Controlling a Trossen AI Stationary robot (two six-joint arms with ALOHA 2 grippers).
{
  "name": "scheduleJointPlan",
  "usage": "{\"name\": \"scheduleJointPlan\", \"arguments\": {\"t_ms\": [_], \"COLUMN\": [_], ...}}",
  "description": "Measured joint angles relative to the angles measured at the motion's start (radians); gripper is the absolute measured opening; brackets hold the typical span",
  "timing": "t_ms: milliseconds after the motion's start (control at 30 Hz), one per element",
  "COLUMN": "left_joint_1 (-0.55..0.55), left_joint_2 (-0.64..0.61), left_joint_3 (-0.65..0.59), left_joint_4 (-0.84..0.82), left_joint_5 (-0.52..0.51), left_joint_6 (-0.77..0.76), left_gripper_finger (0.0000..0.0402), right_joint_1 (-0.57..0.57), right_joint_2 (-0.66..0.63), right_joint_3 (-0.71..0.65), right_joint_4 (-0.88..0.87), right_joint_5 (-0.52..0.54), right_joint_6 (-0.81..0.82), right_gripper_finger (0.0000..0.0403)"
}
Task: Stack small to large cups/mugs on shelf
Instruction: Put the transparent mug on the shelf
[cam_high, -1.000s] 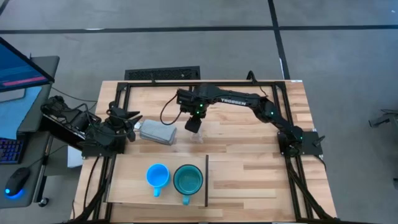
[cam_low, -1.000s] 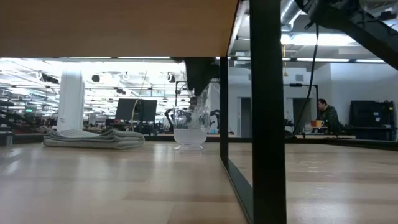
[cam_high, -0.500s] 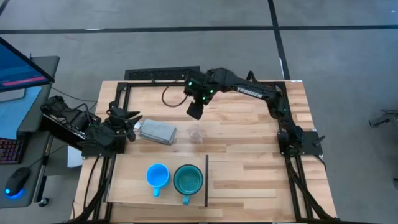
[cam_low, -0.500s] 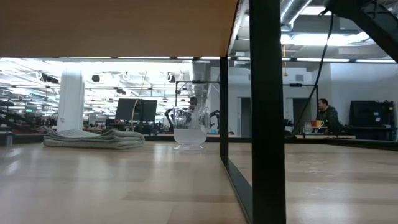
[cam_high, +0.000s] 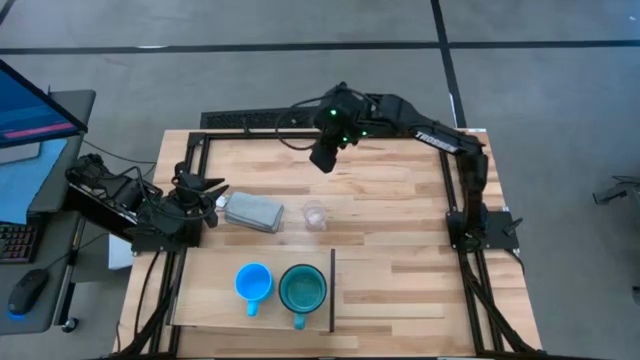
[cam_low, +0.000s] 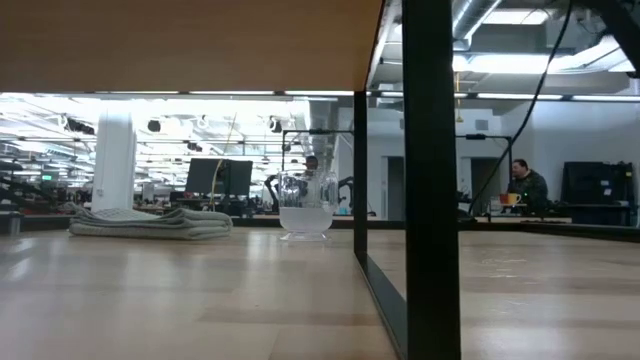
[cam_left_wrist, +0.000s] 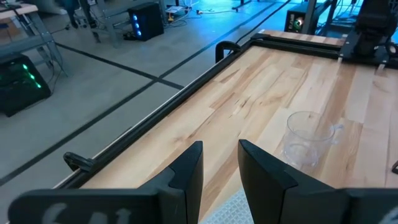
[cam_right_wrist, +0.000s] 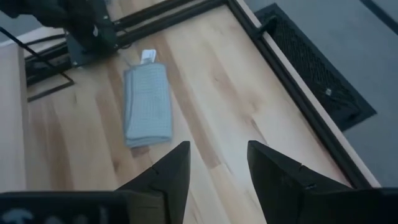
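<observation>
The small clear cup (cam_high: 314, 214) stands upright on its base on the bare tabletop, also in the low view (cam_low: 305, 210) and the left wrist view (cam_left_wrist: 305, 140). The blue mug (cam_high: 254, 283) and the teal mug (cam_high: 302, 289) stand side by side on the light-wood shelf (cam_high: 205, 295), near its dark edge. My right gripper (cam_high: 322, 160) hangs open, high over the table's far part, away from the cup (cam_right_wrist: 217, 149). My left gripper (cam_high: 208, 198) waits open at the table's left edge (cam_left_wrist: 221, 149).
A folded grey cloth lies on the table left of the clear cup, just in front of my left gripper (cam_right_wrist: 148, 106). A black frame (cam_high: 250, 122) runs along the table's far edge. In the low view a dark post (cam_low: 430, 180) hides part of the table.
My right gripper has risen from just above the clear cup and drawn back toward the table's far edge and a little to the right. The cup stays standing where it was. Both mugs and the left arm have kept still.
</observation>
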Motion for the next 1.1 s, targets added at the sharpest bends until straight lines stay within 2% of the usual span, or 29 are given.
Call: {"name": "scheduleJointPlan", "arguments": {"t_ms": [533,1100], "left_joint_1": [0.000,0.000], "left_joint_2": [0.000,0.000], "left_joint_3": [0.000,0.000], "left_joint_4": [0.001,0.115], "left_joint_5": [-0.001,0.005], "left_joint_6": [0.019,0.155], "left_gripper_finger": [0.0093,0.0093], "right_joint_1": [0.014,0.097], "right_joint_2": [-0.263,-0.568], "right_joint_3": [-0.629,-1.162], "right_joint_4": [0.524,1.030], "right_joint_5": [-0.012,0.019], "right_joint_6": [0.130,0.162], "right_gripper_finger": [0.0179,0.0179]}}
